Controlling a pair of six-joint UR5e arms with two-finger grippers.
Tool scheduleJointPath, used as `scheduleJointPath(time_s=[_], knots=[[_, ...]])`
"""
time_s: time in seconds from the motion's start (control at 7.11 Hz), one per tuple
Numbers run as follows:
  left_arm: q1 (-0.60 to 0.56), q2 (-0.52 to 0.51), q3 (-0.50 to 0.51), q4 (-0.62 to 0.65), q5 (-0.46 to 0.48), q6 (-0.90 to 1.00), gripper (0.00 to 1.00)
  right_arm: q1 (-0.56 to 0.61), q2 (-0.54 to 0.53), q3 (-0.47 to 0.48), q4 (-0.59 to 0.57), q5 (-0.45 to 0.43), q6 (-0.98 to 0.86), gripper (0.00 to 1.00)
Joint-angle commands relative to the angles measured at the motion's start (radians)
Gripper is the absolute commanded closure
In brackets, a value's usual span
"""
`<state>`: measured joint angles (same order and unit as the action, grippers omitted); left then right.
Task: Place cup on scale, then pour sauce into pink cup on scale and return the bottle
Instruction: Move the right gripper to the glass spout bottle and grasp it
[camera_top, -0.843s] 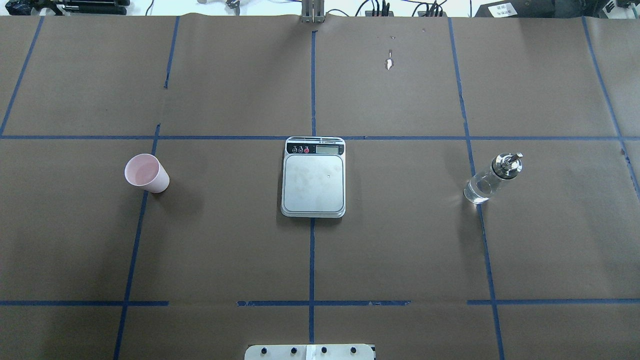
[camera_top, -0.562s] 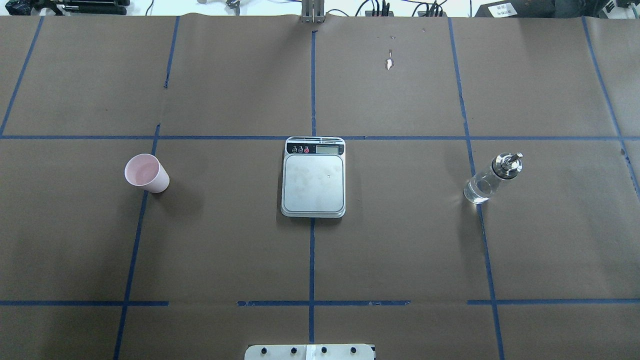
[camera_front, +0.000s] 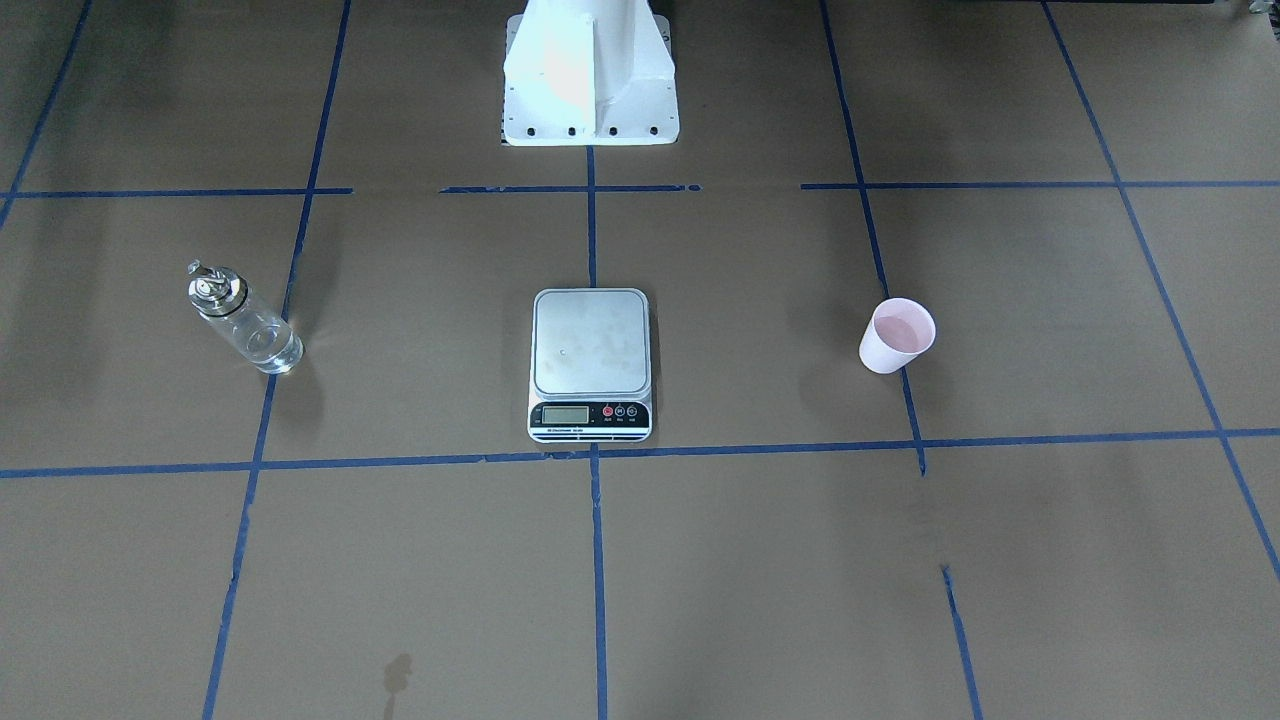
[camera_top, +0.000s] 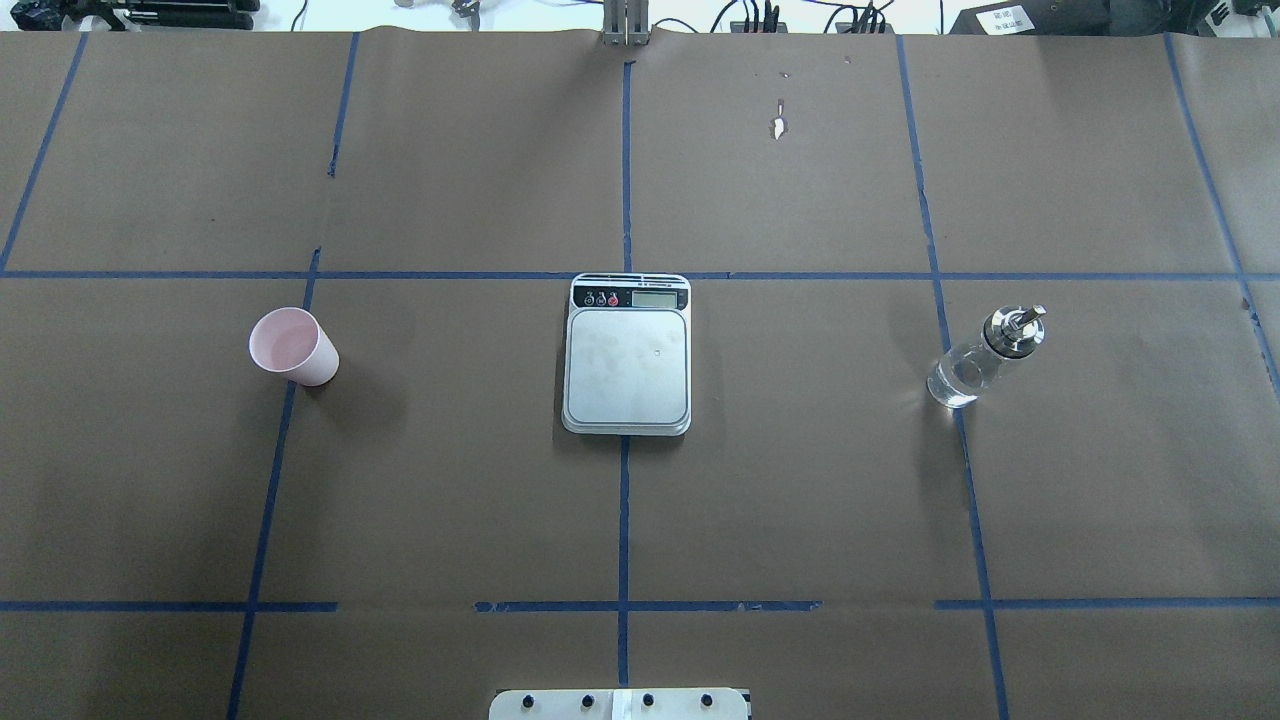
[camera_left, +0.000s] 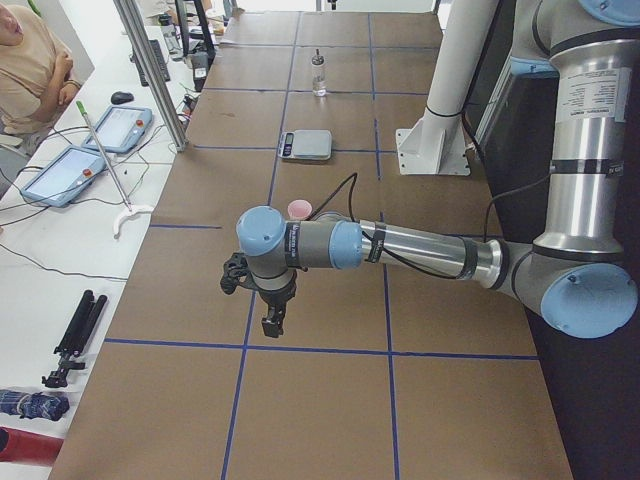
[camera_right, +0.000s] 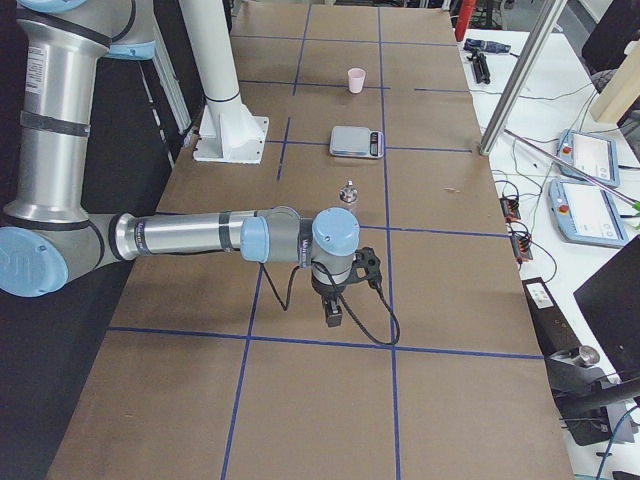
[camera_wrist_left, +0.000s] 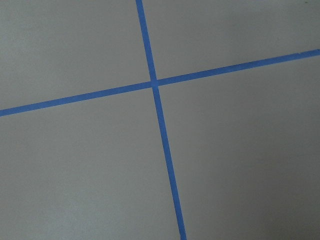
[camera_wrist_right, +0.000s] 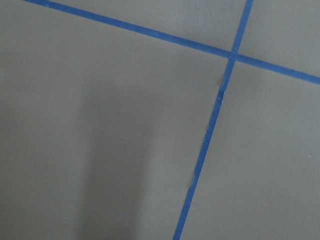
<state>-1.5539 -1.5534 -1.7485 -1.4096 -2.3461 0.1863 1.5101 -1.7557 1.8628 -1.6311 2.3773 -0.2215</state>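
The pale pink cup (camera_top: 293, 346) stands upright on the brown table at the left, but at the right in the front view (camera_front: 897, 336). The silver-grey scale (camera_top: 627, 365) lies at the centre with nothing on its platform (camera_front: 590, 345). The clear glass bottle (camera_top: 985, 357) with its silver pourer cap stands at the right (camera_front: 245, 320); its sauce barely shows. My left gripper (camera_left: 272, 325) hangs above the table well short of the cup (camera_left: 299, 209). My right gripper (camera_right: 335, 318) hangs well short of the bottle (camera_right: 348, 192). I cannot tell whether either is open or shut.
Blue tape lines (camera_top: 624, 520) divide the brown table cover. My white base (camera_front: 590, 75) stands behind the scale. Beside the table are tablets (camera_left: 123, 128), a metal post (camera_left: 150, 70) and an operator (camera_left: 30, 60).
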Motion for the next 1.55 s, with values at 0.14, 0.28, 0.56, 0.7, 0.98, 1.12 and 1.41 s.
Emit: scheduleJointPath(time_s=[0.14,0.28,0.56,0.7,0.98,1.12,1.41], knots=[[0.002,-0.019,-0.002,-0.011,-0.004,-0.001,0.0,-0.173,-0.008,-0.016,0.372,-0.006,0.349,0.0],[0.002,-0.023,0.012,-0.041,-0.054,-0.004,0.0,-0.241,-0.03,-0.016,0.513,-0.007,0.534,0.0],[0.009,-0.027,0.044,-0.058,-0.119,-0.007,0.0,-0.408,-0.077,-0.016,0.815,-0.08,0.834,0.0],[0.015,-0.025,0.047,-0.121,-0.116,-0.008,0.0,-0.488,-0.097,-0.014,0.917,-0.13,0.931,0.01],[0.018,-0.022,0.058,-0.158,-0.119,-0.008,0.0,-0.662,-0.103,-0.01,1.073,-0.259,1.103,0.01],[0.018,-0.022,0.057,-0.16,-0.119,-0.005,0.0,-0.777,-0.104,-0.005,1.088,-0.388,1.19,0.01],[0.018,-0.022,0.058,-0.161,-0.119,-0.005,0.0,-0.829,-0.099,0.01,1.143,-0.463,1.271,0.0]])
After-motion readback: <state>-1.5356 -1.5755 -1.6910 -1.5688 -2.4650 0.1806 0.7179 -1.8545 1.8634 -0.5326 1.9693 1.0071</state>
